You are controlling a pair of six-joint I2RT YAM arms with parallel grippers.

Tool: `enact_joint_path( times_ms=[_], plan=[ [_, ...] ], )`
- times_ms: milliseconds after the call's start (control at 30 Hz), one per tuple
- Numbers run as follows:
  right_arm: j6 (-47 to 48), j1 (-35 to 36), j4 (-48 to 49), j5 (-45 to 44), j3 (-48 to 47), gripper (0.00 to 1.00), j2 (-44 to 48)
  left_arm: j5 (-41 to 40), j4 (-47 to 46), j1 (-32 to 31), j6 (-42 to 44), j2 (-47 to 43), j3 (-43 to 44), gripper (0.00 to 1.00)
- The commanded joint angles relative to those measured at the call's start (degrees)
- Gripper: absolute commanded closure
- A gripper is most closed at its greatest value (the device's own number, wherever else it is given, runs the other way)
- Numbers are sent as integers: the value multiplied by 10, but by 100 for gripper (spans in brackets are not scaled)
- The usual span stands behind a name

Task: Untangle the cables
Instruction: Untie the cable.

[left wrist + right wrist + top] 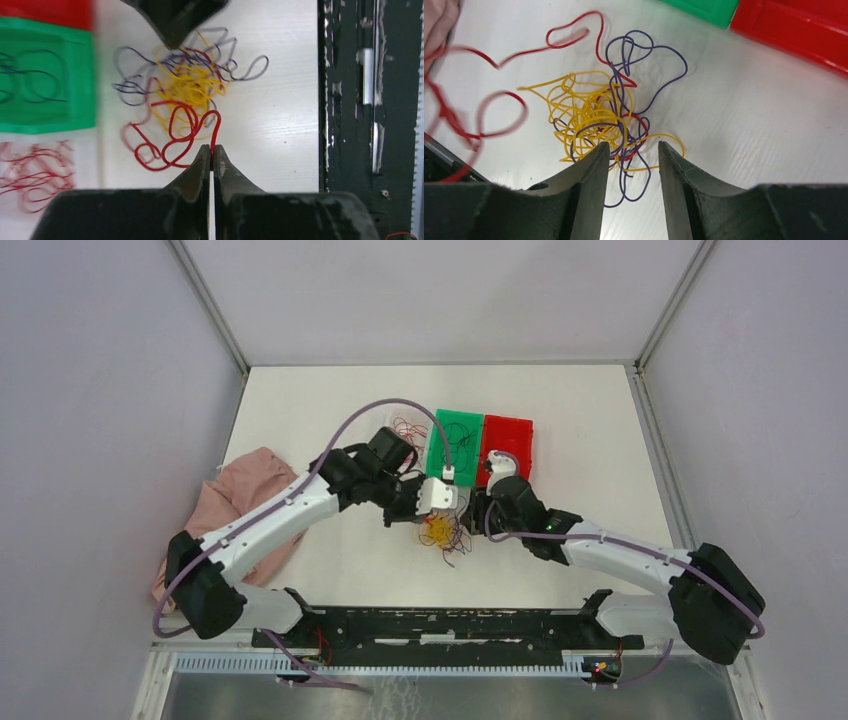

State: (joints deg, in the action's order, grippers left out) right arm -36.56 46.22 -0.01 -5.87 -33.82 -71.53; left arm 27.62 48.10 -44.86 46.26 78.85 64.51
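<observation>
The cables are a tangle of thin yellow, red and dark purple strands on the white table between the two grippers. In the left wrist view the tangle lies ahead of my left gripper, which is shut on the end of a red cable that loops back into the pile. In the right wrist view my right gripper is open just above the tangle, with purple and yellow loops between its jaws. A blurred red strand runs off to the left.
A green tray with dark strands in it and a red tray stand behind the tangle. Loose red strands lie beside the green tray. A pink cloth lies at the left. A black rail runs along the near edge.
</observation>
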Motion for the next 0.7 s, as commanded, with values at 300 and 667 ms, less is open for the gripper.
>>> enact_joint_path(
  times_ms=[300, 667],
  plan=[
    [169, 2, 28, 61, -58, 30, 190, 23, 130, -2, -103, -65, 236, 97],
    [237, 24, 112, 197, -124, 27, 136, 18, 65, -2, -80, -67, 379, 97]
  ],
)
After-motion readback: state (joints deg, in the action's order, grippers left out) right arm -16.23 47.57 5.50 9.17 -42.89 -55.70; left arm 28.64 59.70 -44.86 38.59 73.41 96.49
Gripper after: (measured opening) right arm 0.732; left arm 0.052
